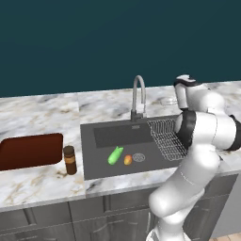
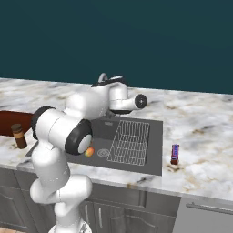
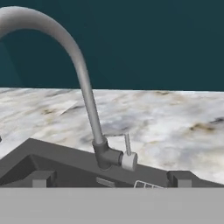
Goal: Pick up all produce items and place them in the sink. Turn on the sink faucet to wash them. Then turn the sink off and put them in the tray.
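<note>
Both produce items are already lying in the sink (image 1: 101, 141) at centre frame of the left base view: one green cucumber (image 1: 115, 155) and one orange fruit (image 1: 127, 160), just beside each other near the drain. Washing looks like it is coming next. The gripper is hanging released, grasping nothing, facing the one faucet (image 3: 85, 92). One tray (image 1: 30, 150) is waiting at left, with one brown jar (image 1: 69, 160) beside it.

Marble counter (image 1: 42, 176) with tray (image 1: 30, 150), jar (image 1: 69, 160), purple bar (image 2: 174, 154).

no readable text, labels, brands or numbers on any surface or object
</note>
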